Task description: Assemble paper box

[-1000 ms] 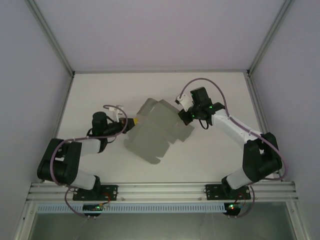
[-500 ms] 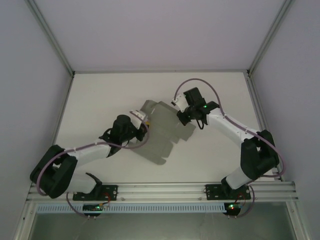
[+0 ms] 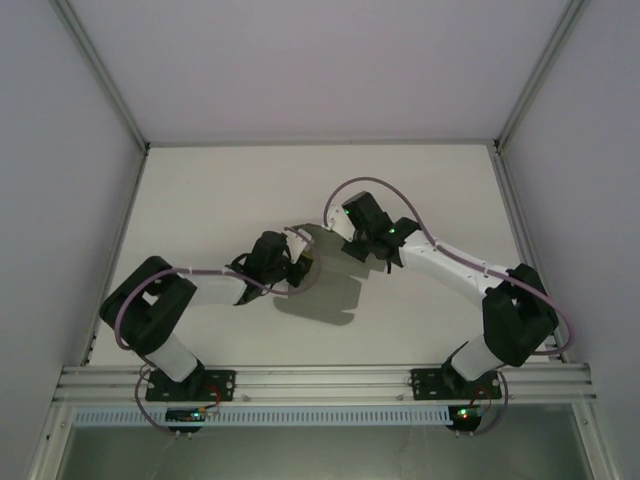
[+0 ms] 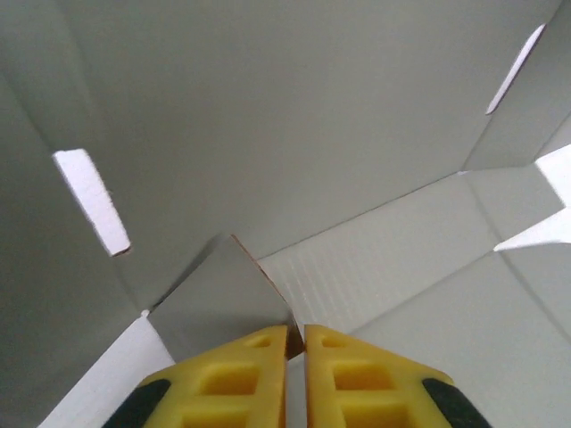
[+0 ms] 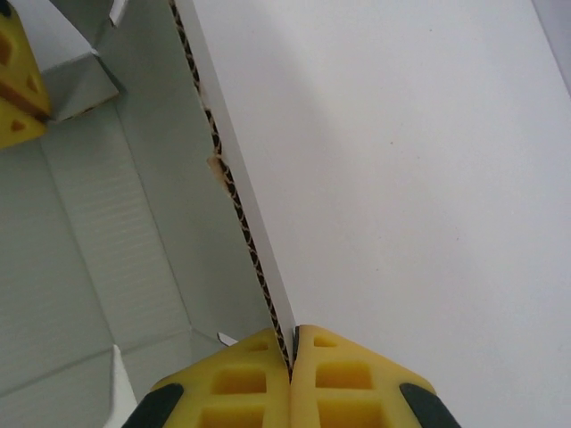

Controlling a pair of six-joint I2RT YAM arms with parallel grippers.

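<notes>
The paper box (image 3: 322, 246), grey corrugated cardboard, is held off the table between my two grippers, part-folded with its walls raised. In the left wrist view its grey inside (image 4: 312, 134) spreads across the frame, with slots and creases. My left gripper (image 4: 296, 337) is opening at a small inner corner flap (image 4: 223, 294). My right gripper (image 5: 292, 346) is shut on the box's thin wall edge (image 5: 234, 201), beside the grey inside (image 5: 107, 223). The left gripper's yellow fingers (image 5: 13, 80) show at that view's top left. From above, the left gripper (image 3: 300, 266) and the right gripper (image 3: 346, 238) stand close together.
The white table (image 3: 200, 200) lies under the box, which casts a shadow (image 3: 320, 298) toward the near edge. Aluminium frame posts and grey walls border the table. The front rail (image 3: 320, 380) carries both arm bases.
Both arms have swung inward and now nearly meet. The cardboard, wide and fairly flat a second ago, has folded up into a narrow shape between the grippers.
</notes>
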